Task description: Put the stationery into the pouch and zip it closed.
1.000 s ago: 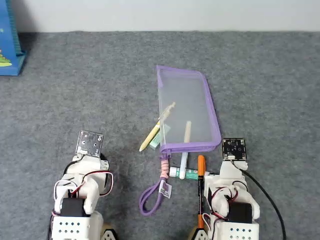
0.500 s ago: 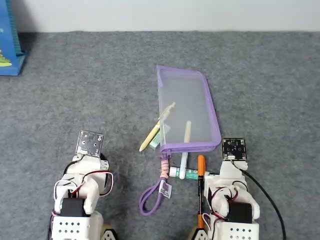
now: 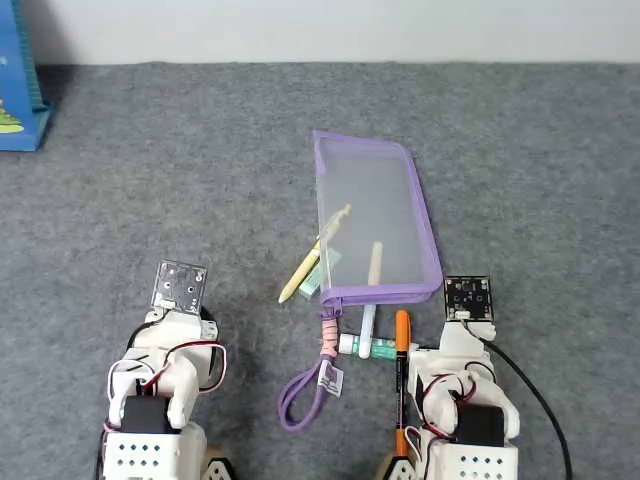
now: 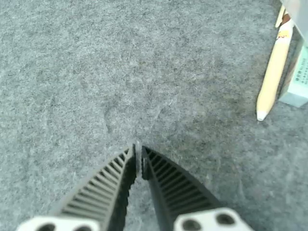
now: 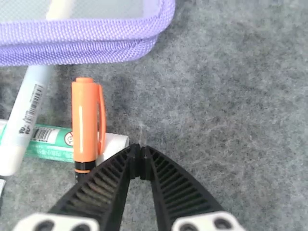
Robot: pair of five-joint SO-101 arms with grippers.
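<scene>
**Ben:** Where are the two grippers?

**Mia:** Both sit low over the grey carpet (image 3: 150, 150). The left gripper (image 4: 138, 154) is pressed closed, tips touching, with nothing in it. The right gripper (image 5: 140, 151) is the same, closed and empty.

**Ben:** And the pouch?

**Mia:** The purple pouch (image 3: 372, 215) lies flat just ahead of the right gripper, a bit to its left. Its near edge faces the gripper. Two long things look to be partly under it. I cannot tell if the zip is undone.

**Ben:** What is left out?

**Mia:** The orange pen (image 5: 86, 127) lies right beside the right gripper, on its left. It rests across a green tube (image 5: 45, 141). A white pen (image 5: 24, 113) is a little further left, and its far end lies under the pouch. A yellow pencil (image 4: 273, 72) and an eraser (image 4: 294, 72) lie ahead of the left gripper, off to its right, next to the pouch's side.

**Ben:** So what step is this?

**Mia:** I think it is the start of a pick. The orange pen is closest, so the right gripper should take it.

**Ben:** How can it do that well?

**Mia:** Spread the fingers wide first. Slide left till the pen sits between them. Go straight down and pinch the pen near its middle, so it does not tip. Lift gently, since it rests on the tube and may roll it. Then feed it in, end first, at the pouch's near edge. The left gripper could hold that edge down so the pouch does not slide away.
</scene>
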